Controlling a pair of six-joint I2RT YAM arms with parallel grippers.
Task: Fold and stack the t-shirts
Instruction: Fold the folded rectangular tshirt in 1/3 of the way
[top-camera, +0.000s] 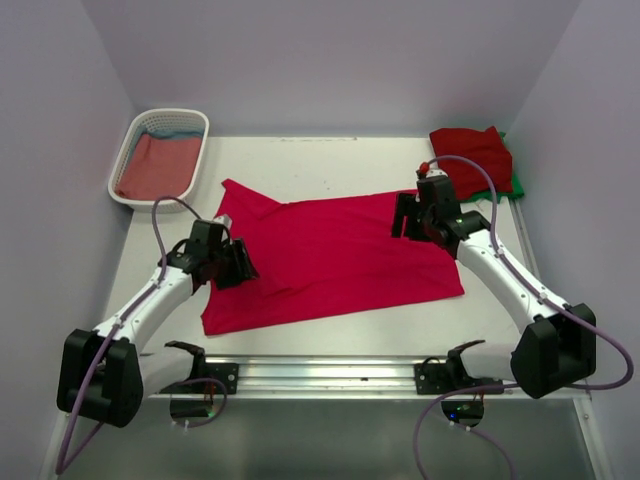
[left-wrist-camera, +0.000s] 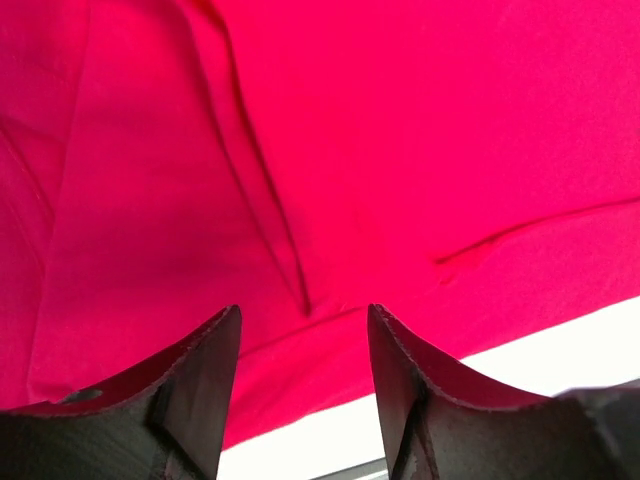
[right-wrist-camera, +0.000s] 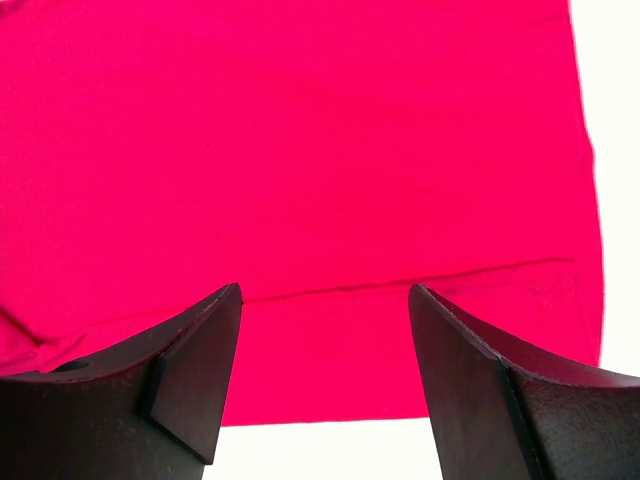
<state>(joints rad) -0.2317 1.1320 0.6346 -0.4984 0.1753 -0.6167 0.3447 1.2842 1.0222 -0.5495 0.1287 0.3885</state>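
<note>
Abt halfway, I'd say: dark red tee (top-camera: 470, 155) sits folded on green tee (top-camera: 516, 186) at desk's (top-camera: 330, 160) far-right corner, crimson tee (top-camera: 330, 255) lies spread mid-desk w/ left pincer (left-wrist-camera: 305, 330) & right pincer (right-wrist-camera: 325, 300) both gaping empty over its ends, dusty-red tee (top-camera: 158, 168) & blue tee (top-camera: 176, 130) wait in basket (top-camera: 122, 190).

Top external: fixed, high above and behind the near edge of the table (top-camera: 350, 160), looking down and toward the far side. Takes in the whole table.
Left wrist: mounted behind the left hand (left-wrist-camera: 303, 310), looking out along its fingers (left-wrist-camera: 190, 400). Very close over the crimson t-shirt (left-wrist-camera: 420, 130), with a strip of table at lower right.
Right wrist: same mount behind the right hand (right-wrist-camera: 325, 290), equally close over the shirt's hemmed edge.
All three views share this shirt.
</note>
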